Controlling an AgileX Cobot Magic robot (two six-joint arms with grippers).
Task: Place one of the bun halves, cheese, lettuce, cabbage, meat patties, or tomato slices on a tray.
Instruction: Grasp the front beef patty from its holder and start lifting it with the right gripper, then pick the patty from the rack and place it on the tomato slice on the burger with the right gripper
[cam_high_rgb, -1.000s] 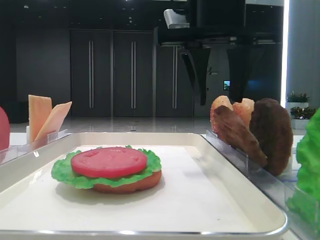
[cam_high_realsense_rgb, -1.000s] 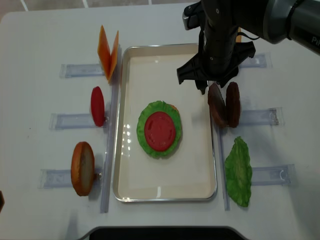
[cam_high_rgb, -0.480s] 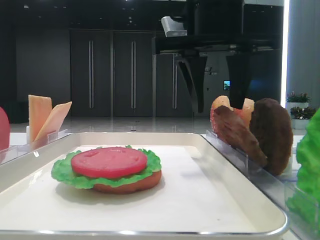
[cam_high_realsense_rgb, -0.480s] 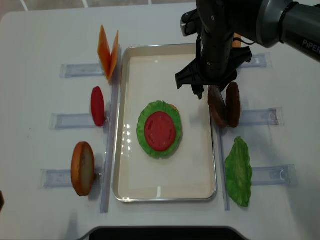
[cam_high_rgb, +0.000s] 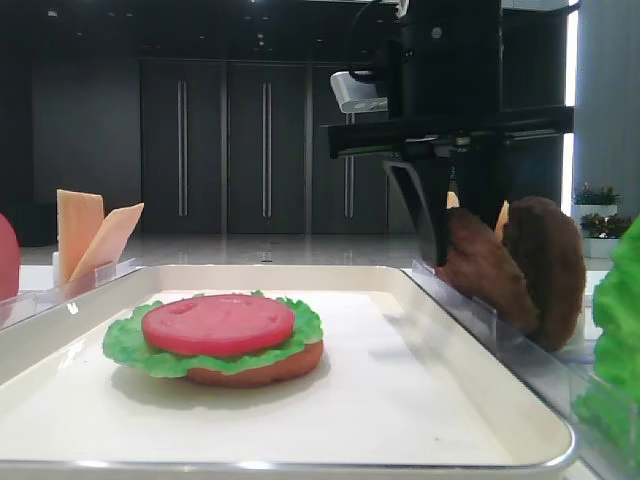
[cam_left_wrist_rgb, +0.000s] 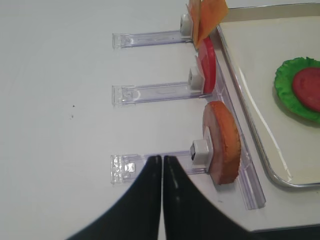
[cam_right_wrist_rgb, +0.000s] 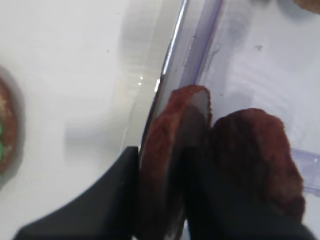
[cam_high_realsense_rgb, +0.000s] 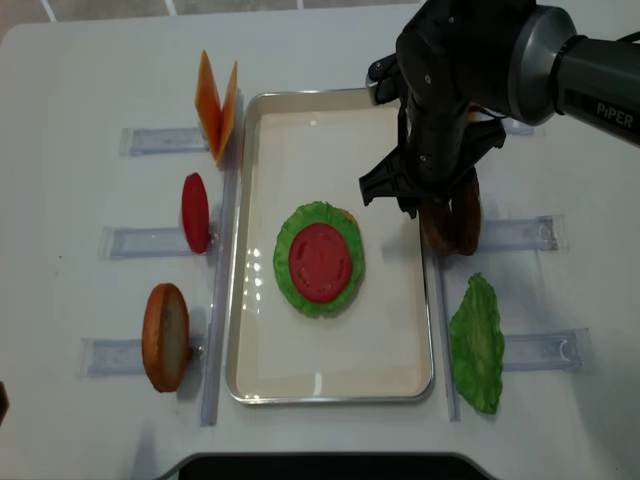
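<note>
Two brown meat patties stand on edge in a clear rack right of the cream tray (cam_high_realsense_rgb: 255, 330). My right gripper (cam_high_realsense_rgb: 434, 207) has come down over them and is closing on the left patty (cam_right_wrist_rgb: 165, 145), one finger (cam_right_wrist_rgb: 115, 195) on its tray side, the other between it and the second patty (cam_right_wrist_rgb: 257, 155). From the low view the left patty (cam_high_rgb: 485, 275) leans against its neighbour (cam_high_rgb: 548, 265). On the tray lies a bun base under lettuce (cam_high_realsense_rgb: 298, 285) and a tomato slice (cam_high_realsense_rgb: 320, 262). My left gripper (cam_left_wrist_rgb: 162, 160) is shut and empty, hovering beside a bun half (cam_left_wrist_rgb: 222, 142).
Clear racks line both sides of the tray. On the left they hold cheese slices (cam_high_realsense_rgb: 217, 105), a red tomato slice (cam_high_realsense_rgb: 195, 212) and the bun half (cam_high_realsense_rgb: 165, 337). A loose lettuce leaf (cam_high_realsense_rgb: 476, 345) lies at the right front.
My right gripper has dropped onto the patties, and its jaws have narrowed slightly and are closing on the left patty. The left gripper has not moved.
</note>
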